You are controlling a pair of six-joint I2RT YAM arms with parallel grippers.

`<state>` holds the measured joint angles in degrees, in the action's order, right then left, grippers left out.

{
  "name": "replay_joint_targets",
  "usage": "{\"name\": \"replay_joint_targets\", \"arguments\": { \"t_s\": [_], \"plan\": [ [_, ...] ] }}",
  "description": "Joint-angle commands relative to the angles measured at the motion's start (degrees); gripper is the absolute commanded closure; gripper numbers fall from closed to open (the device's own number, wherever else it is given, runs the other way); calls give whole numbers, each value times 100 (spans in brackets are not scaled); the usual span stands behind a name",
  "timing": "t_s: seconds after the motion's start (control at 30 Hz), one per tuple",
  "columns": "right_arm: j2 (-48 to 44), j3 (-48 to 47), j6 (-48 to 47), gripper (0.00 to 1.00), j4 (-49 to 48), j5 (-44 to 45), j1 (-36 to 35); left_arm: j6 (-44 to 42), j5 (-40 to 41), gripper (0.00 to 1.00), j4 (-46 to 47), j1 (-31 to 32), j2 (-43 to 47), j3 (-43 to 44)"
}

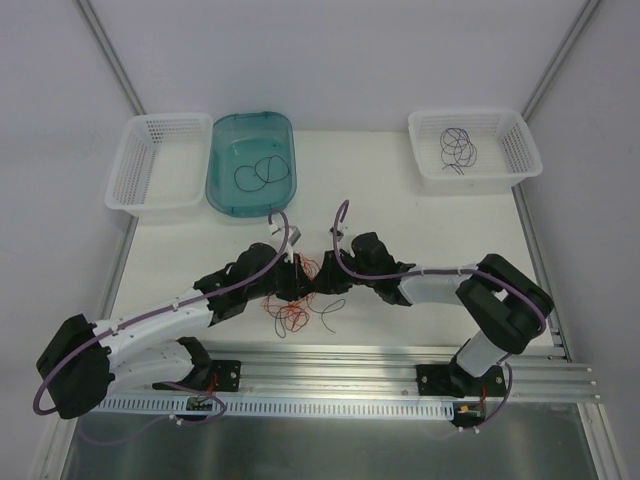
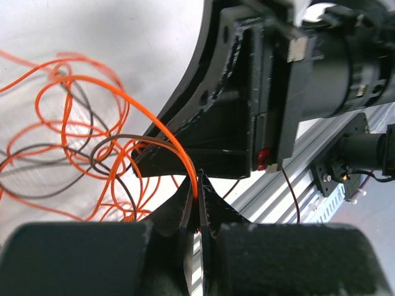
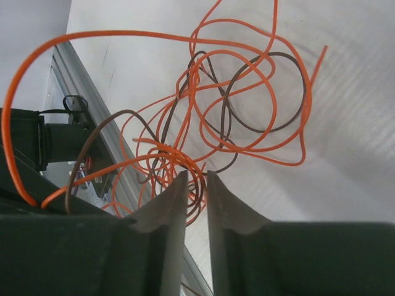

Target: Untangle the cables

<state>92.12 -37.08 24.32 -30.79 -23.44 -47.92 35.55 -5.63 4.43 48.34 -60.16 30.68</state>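
Observation:
A tangle of thin orange and dark cables (image 1: 293,308) lies on the white table near the front edge, between the two gripper heads. My left gripper (image 1: 293,283) is shut on one orange cable (image 2: 162,128), which arcs up out of the closed tips (image 2: 199,188). A dark cable (image 2: 92,154) loops through the orange ones beside it. My right gripper (image 1: 327,285) is over the tangle. In the right wrist view its jaws (image 3: 197,180) stand a narrow gap apart, with orange (image 3: 123,32) and dark (image 3: 92,139) loops crossing at the tips; none looks pinched.
A teal bin (image 1: 222,180) at the back holds a black wire (image 1: 262,172). An empty white basket (image 1: 155,165) stands left of it. A white basket (image 1: 505,150) at the back right holds a purple wire (image 1: 458,148). An aluminium rail (image 1: 330,365) runs along the near edge.

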Motion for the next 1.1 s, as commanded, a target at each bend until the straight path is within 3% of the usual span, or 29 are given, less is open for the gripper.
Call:
{"name": "replay_joint_targets", "arguments": {
  "t_s": [0.0,0.03,0.1,0.17,0.3,0.47,0.67,0.83,1.07],
  "plan": [
    [113,-98,100,82,-772,-354,11,84,123,100,375,18,285,-88],
    [87,-72,65,93,-719,-267,20,84,184,100,375,18,329,-114],
    [9,-54,-102,99,-430,-74,20,23,255,100,357,9,470,-185],
    [-262,-27,-347,99,-96,111,63,-13,527,100,165,9,662,-246],
    [-1027,-19,-840,99,1570,1092,326,-22,1519,100,-836,-52,997,-255],
    [-2266,78,-1165,99,3050,1913,1179,241,2644,100,-2066,-465,1577,-448],
    [-3892,-202,-1544,99,4693,2519,1970,444,2418,100,-2253,-1518,2096,-914],
    [-4973,-887,-1947,99,5486,2616,2182,453,2479,100,-2262,-1582,2106,-967],
    [-5221,-1495,-2247,99,6067,2441,2199,497,2303,97,-2253,-1590,1780,-879]
  ]
}}
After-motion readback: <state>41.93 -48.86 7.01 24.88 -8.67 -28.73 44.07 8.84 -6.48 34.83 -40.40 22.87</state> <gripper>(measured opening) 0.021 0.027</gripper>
